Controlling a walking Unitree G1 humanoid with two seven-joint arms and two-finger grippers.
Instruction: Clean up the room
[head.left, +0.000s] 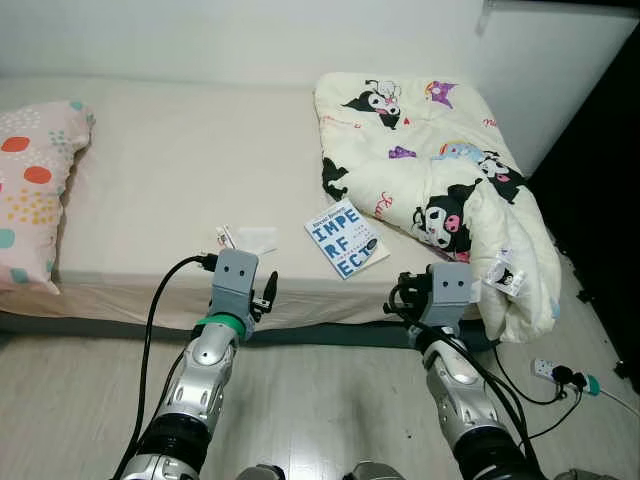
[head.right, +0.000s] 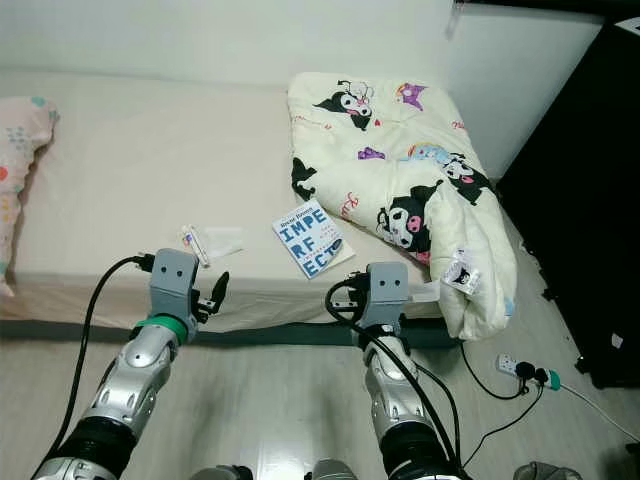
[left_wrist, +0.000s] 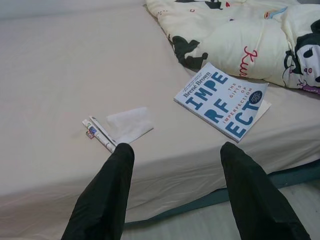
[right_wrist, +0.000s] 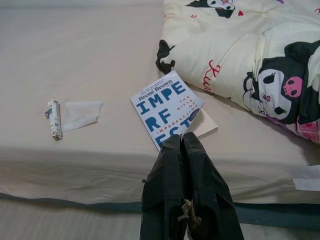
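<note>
The book (head.left: 345, 239) lay on the bed (head.left: 170, 170) near its front edge, between the 2 arms, long axis angled toward the quilt (head.left: 440, 160). The right gripper (right_wrist: 185, 145), jaws pressed together, sat nearer, just short of it. The left gripper (left_wrist: 175, 165), jaws spread, faced a small tube (left_wrist: 99, 134) and tissue (left_wrist: 129, 124).

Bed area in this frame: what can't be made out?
- Blue-lettered white paperback book: right wrist view, shut right gripper covers its lower edge.
- Small rolled printed wrapper: print too small.
- Polka-dot pillow: eye views, cut by edge.
- Open left gripper hovers short of the bed.
</note>
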